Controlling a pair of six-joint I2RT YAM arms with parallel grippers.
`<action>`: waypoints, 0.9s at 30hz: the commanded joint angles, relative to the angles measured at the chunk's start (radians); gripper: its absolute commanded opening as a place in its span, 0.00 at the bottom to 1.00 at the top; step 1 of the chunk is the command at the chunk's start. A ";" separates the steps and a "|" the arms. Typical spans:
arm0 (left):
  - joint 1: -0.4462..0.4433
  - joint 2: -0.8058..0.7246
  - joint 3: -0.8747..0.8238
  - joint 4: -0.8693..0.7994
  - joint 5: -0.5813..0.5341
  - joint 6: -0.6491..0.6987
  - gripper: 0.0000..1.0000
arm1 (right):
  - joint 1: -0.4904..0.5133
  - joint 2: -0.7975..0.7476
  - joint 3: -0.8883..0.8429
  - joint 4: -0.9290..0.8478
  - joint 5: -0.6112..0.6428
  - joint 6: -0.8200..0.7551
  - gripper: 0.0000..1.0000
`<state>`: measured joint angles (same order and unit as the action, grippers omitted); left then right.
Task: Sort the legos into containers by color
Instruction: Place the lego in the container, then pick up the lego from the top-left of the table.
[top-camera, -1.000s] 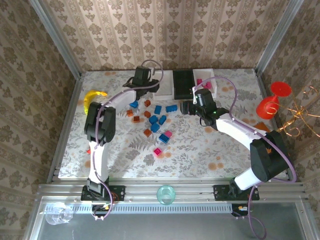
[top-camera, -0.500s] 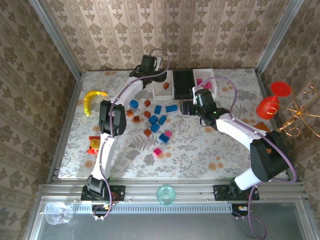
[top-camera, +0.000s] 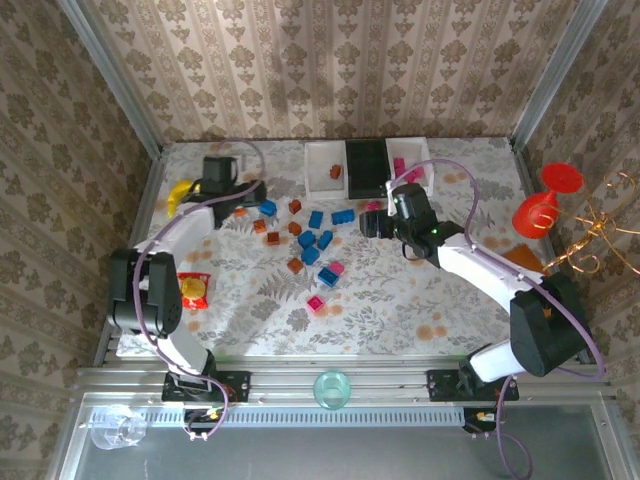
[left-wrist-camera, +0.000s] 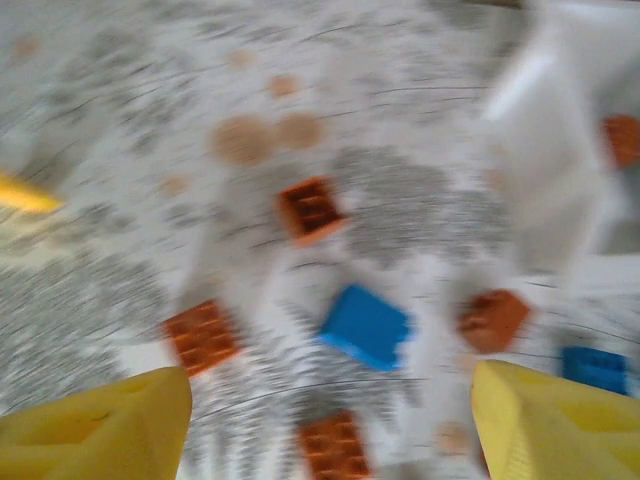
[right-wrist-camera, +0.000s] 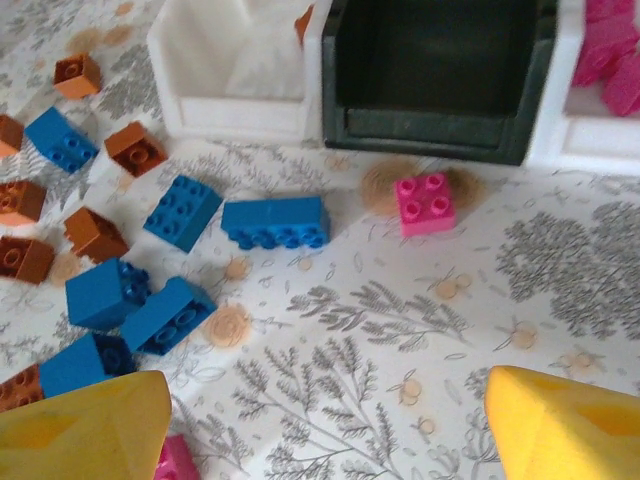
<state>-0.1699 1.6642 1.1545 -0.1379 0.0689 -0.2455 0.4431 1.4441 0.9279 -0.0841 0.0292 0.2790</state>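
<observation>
Swinging back from the white tray (top-camera: 318, 160) to orange bricks (left-wrist-camera: 312, 210) by the tabletop's (top-camera: 400, 300) far-left corner, left jaws released, empty; holding right jaws released above a pink brick (right-wrist-camera: 425, 203); probably lining up new picks.

Blue, pink, orange-brown legos (right-wrist-camera: 275, 222); white, black containers (right-wrist-camera: 432, 135); grey-floral tablecloth (right-wrist-camera: 400, 300).

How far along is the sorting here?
Early. Done: pink bricks in the right white tray, one brown brick in the left white tray. In hand: nothing; left gripper and right gripper are open. Left: blue bricks, brown bricks and loose pink bricks on the table.
</observation>
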 joint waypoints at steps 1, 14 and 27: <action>0.039 0.056 -0.005 0.013 0.000 -0.061 0.77 | 0.018 -0.021 -0.043 0.064 -0.052 0.025 0.84; 0.066 0.387 0.315 -0.192 -0.043 -0.058 0.78 | 0.077 -0.039 -0.083 0.109 -0.089 -0.032 0.89; 0.038 0.456 0.354 -0.263 -0.094 -0.057 0.55 | 0.077 0.001 -0.063 0.083 -0.058 -0.026 0.90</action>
<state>-0.1242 2.1105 1.4864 -0.3679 -0.0113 -0.2966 0.5171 1.4296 0.8562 0.0013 -0.0483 0.2615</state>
